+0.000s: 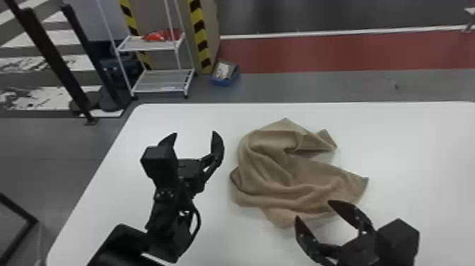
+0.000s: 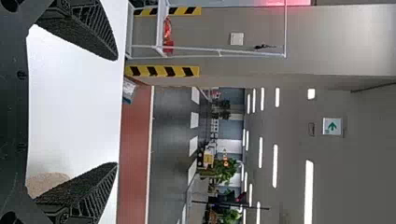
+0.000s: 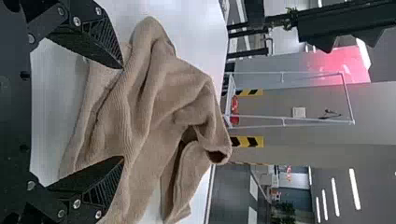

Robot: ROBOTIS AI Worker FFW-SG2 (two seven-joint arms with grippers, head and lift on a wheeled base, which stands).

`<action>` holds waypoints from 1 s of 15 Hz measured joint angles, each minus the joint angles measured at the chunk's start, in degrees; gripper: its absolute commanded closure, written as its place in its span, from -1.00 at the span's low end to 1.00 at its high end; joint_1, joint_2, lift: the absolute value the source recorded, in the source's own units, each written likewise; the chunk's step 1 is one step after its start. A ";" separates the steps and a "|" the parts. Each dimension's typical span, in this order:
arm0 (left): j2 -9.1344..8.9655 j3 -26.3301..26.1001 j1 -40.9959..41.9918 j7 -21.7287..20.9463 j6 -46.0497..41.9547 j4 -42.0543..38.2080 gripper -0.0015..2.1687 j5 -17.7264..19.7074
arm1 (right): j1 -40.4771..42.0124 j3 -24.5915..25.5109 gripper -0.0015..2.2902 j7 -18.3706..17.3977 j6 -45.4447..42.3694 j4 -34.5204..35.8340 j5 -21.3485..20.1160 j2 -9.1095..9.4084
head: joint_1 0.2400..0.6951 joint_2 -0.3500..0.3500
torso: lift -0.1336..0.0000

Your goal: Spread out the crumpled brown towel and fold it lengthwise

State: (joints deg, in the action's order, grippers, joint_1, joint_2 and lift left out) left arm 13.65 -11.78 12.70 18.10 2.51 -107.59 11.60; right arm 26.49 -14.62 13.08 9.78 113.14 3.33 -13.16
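- White table (image 1: pixel 424 148), rounded corners, smooth top.
- Brown towel (image 1: pixel 279 173) on table, crumpled, folds bunched.
- Left pincer (image 1: pixel 195 132) above table, fingers apart.
- Right pincer (image 1: pixel 313 209) above table's near part, fingers apart.
- White rack (image 1: pixel 164 80) beyond table's far left corner, red item (image 1: pixel 155 36) on upper shelf.
- Blue box (image 1: pixel 222 83), on floor beyond table.
- Red floor strip (image 1: pixel 346 53) farther beyond table.

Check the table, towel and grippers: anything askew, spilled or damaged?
Nothing alarming. The brown towel lies bunched in uneven folds on the white table, but the task expects it crumpled. The left gripper and right gripper are both open. I see no spill or damage.
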 measured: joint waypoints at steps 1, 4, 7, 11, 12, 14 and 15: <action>-0.02 0.00 -0.03 0.00 -0.06 0.04 -0.93 0.00 | 0.47 -0.92 -0.81 -0.05 0.00 0.38 -0.28 -0.14 | 1.00 0.52 | -0.84; 0.01 0.00 -0.04 0.05 -0.34 0.24 -0.93 0.00 | 0.99 -2.24 -0.70 -0.10 1.11 0.74 -1.33 -0.48 | 1.00 0.57 | -0.84; 0.05 0.00 -0.07 0.00 -0.66 0.44 -0.93 0.01 | 0.57 -3.07 -0.57 -0.65 2.81 0.26 -3.60 -0.53 | 1.00 0.58 | -0.84; 0.07 -0.08 -0.30 0.00 -0.79 0.67 -0.93 0.09 | -1.61 -5.04 -0.54 -1.54 5.27 -1.57 -6.39 -0.44 | 1.00 0.59 | -0.84; 0.10 -0.09 -0.31 0.00 -0.79 0.67 -0.93 0.09 | -2.27 -5.66 -0.54 -1.84 5.54 -2.01 -6.90 -0.42 | 1.00 0.60 | -0.84; 0.24 -0.09 -0.31 0.00 -0.79 0.66 -0.93 0.10 | -3.79 -7.26 -0.53 -2.02 6.74 -2.60 -8.28 -0.33 | 1.00 0.62 | -0.84; 0.33 -0.09 -0.31 0.01 -0.84 0.65 -0.93 0.13 | -4.29 -7.92 -0.33 -2.03 7.42 -2.68 -8.85 -0.30 | 1.00 0.64 | -0.84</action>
State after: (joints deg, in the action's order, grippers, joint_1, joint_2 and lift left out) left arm 13.98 -11.86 12.39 18.11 1.67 -106.94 11.73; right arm 22.20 -22.54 11.05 17.21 110.46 -5.52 -13.47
